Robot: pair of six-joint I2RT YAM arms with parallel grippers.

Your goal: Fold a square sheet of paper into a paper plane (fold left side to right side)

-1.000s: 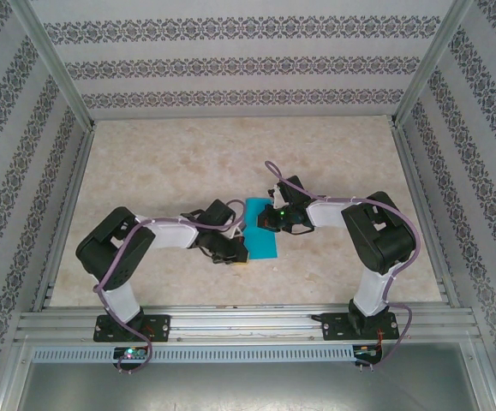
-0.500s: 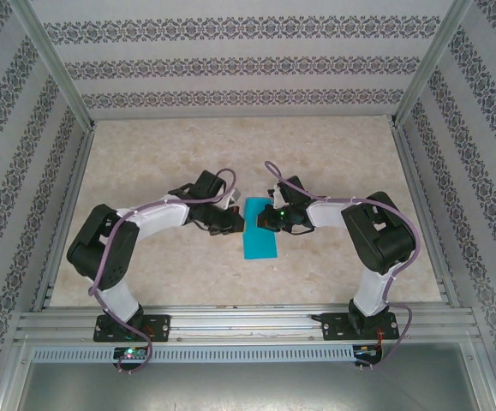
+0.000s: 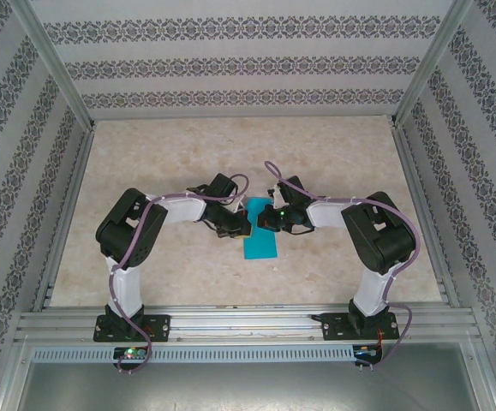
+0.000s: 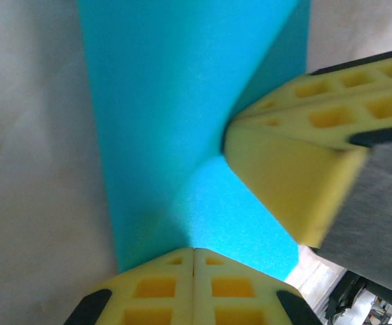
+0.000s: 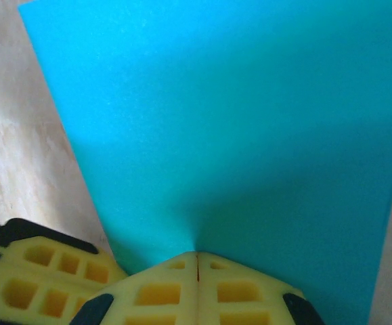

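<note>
The square sheet of paper [image 3: 261, 243] lies folded into a narrow turquoise strip on the table between the two arms. My left gripper [image 3: 242, 224] is shut, its yellow tip pressed down on the strip's left edge. From the other side my right gripper [image 3: 262, 219] is shut too, tip down on the upper part. In the left wrist view my left gripper [image 4: 194, 252] touches the paper [image 4: 162, 115], with the right fingers [image 4: 297, 176] close by. In the right wrist view my right gripper [image 5: 197, 256] sits on the paper [image 5: 236, 115], beside the left fingers [image 5: 43, 271]. A diagonal crease shows.
The beige marbled table [image 3: 170, 154] is ringed by patterned walls and an aluminium frame [image 3: 248, 324] along the near edge. Both arms' elbows bend outward, left [image 3: 128, 227] and right [image 3: 380, 227].
The left gripper has travelled from the strip's lower left corner up to about the middle of its left edge, close to the right gripper. The right arm and the paper have stayed put.
</note>
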